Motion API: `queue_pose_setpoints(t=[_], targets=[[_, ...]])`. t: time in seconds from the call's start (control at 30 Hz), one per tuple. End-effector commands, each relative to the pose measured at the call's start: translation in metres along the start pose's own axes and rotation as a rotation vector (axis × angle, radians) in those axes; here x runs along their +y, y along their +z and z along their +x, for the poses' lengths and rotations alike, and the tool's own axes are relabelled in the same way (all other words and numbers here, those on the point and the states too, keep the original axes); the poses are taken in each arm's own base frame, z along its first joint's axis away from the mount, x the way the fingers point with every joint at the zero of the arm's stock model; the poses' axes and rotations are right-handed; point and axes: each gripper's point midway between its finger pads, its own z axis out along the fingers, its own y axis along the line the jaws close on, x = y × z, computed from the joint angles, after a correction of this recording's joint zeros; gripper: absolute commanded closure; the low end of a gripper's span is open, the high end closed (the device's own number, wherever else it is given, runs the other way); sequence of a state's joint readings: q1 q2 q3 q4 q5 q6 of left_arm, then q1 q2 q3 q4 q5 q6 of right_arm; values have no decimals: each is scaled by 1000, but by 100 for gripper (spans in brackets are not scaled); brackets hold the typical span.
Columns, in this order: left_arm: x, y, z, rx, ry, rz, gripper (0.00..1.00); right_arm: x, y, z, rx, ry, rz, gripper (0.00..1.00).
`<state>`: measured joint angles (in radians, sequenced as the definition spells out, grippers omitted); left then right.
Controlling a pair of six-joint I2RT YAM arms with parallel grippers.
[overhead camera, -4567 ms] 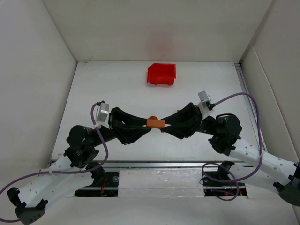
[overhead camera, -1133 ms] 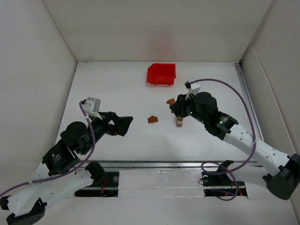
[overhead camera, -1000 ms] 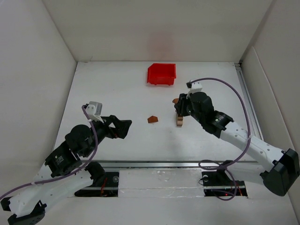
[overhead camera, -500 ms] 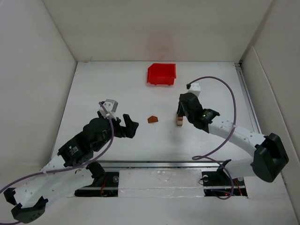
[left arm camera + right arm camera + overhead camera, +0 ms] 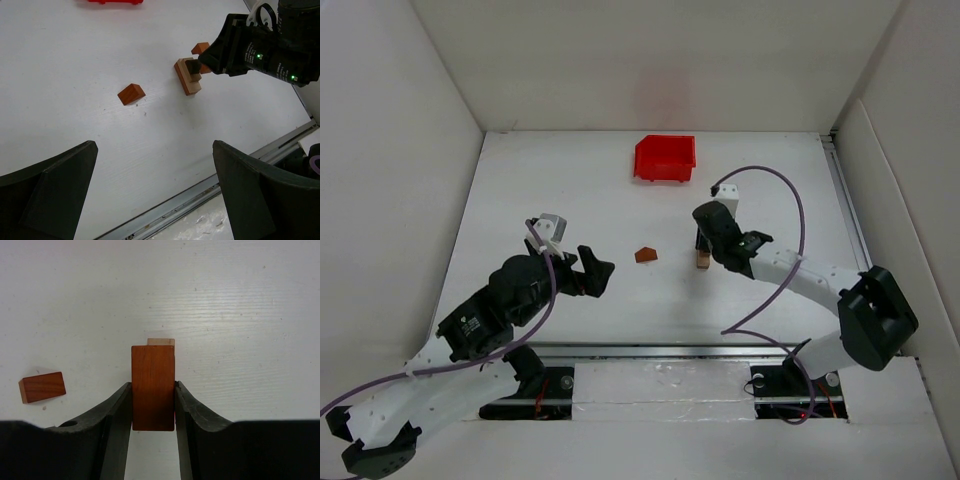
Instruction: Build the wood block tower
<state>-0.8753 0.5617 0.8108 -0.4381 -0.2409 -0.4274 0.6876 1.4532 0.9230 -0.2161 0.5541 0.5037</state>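
four wooden blocks, two of them tan. all look small, hard and light. expect stiff, flat-sided pieces that will not give under the jaws but may skate on a smooth face or topple if nudged.

- item 1: tan blocks (image 5: pixel 186 80), two, on the bench (image 5: pixel 550 190) right of centre in the top view. likely the tower's base.
- item 2: reddish-brown block (image 5: pixel 153 365), one, pinched across its two long flat sides by the right gripper (image 5: pixel 153 386), jaws narrow and closed on it. it sits over the tan blocks, of which only a sliver shows past its far edge in the right wrist view. you cannot tell from these views whether it touches them.
- item 3: orange-brown block (image 5: pixel 131 93), one, peaked end, lying alone on the bench left of the tan blocks and apart from them. take it by the parallel sides, not the sloped faces.
- left gripper (image 5: pixel 596 271): one, jaws wide, holding nothing, lower left of centre, facing the orange-brown block.
- red bin (image 5: pixel 665 158): one, upper centre, apart from every block.
- caution: let go gently, since a stack of light blocks is likely to shift easily.
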Motion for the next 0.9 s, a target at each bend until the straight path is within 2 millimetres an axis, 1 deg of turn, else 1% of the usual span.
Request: queue_pose_setpoints(t=[0.0, 0.13, 0.23, 0.4, 0.63, 0.87], targets=[[-7, 1, -6, -27, 2, 38, 1, 1, 3, -27, -69, 55, 0, 100], [-11, 3, -3, -16, 10, 57, 1, 2, 3, -27, -71, 56, -8, 100], [-12, 3, -2, -10, 11, 61, 1, -2, 8, -28, -65, 55, -4, 99], [-12, 3, -3, -13, 10, 63, 1, 5, 13, -24, -43, 40, -23, 99], [-12, 3, -2, -9, 12, 66, 1, 8, 18, -18, -27, 33, -33, 99], [-13, 3, -1, -8, 14, 69, 1, 9, 17, -21, -34, 38, -36, 98]])
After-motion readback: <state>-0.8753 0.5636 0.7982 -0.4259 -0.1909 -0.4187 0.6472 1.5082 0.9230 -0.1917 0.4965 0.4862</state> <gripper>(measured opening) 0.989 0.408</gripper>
